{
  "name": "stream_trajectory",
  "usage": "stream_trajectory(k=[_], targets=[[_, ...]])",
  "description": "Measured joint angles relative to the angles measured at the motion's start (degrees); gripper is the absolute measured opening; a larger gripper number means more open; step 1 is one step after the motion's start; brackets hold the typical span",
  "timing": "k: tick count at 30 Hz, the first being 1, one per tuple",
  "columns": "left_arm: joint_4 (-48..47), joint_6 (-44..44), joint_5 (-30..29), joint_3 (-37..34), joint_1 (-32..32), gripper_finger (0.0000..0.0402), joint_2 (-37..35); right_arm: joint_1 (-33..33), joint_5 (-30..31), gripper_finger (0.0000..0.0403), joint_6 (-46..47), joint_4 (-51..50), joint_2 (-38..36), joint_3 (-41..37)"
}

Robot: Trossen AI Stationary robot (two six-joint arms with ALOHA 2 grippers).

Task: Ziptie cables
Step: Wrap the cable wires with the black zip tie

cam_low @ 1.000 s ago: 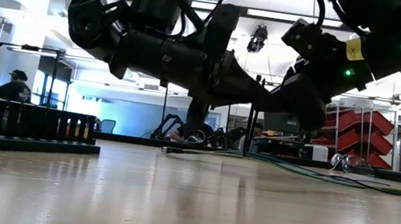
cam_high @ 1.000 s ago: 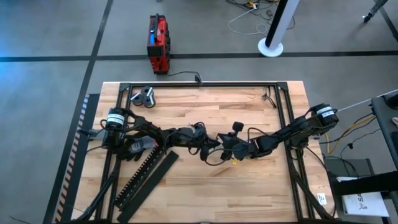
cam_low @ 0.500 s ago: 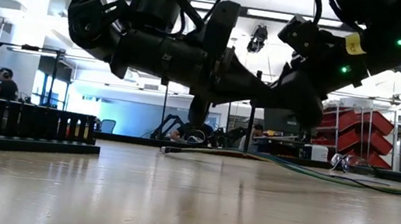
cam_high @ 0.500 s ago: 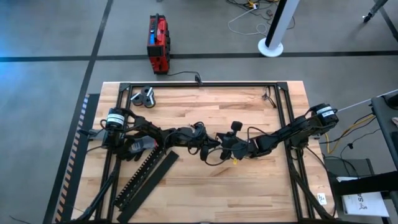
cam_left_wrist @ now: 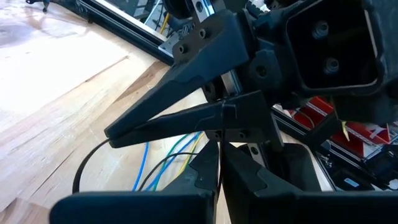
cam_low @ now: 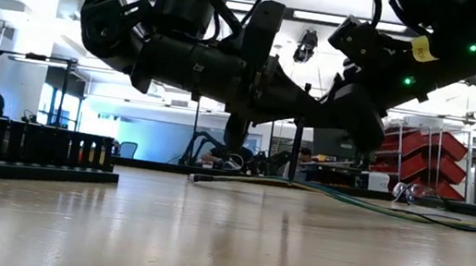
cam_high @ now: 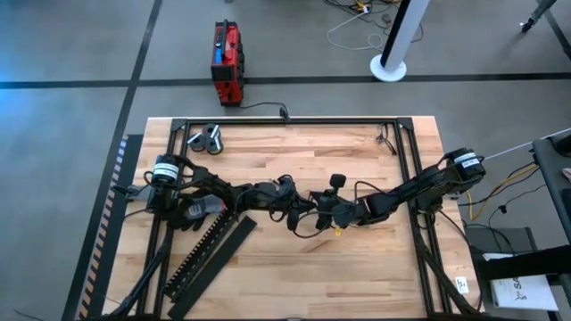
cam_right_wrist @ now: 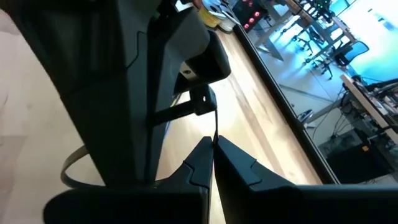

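Fingers of both my grippers, left (cam_high: 302,207) and right (cam_high: 323,209), are pinched on a thin black ziptie strand (cam_left_wrist: 219,163), tip to tip above the cables (cam_left_wrist: 163,163) on the desk (cam_high: 357,267).

Red box (cam_high: 226,62) beyond the table (cam_high: 268,285)

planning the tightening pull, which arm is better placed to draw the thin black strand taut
Probably right. The left gripper and right gripper both pinch the thin black strand mid-table, but the right arm lies stretched with bare table behind it; the left arm is folded beside the duct.
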Motion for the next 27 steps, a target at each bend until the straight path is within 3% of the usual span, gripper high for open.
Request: stream_trajectory(k=[27], targets=[[0.0, -0.5, -0.3, -0.1, 0.0, 0.0000, 0.0, 0.6, 3.6, 0.0000, -9.8, 0.4, 0.0, 0.0]])
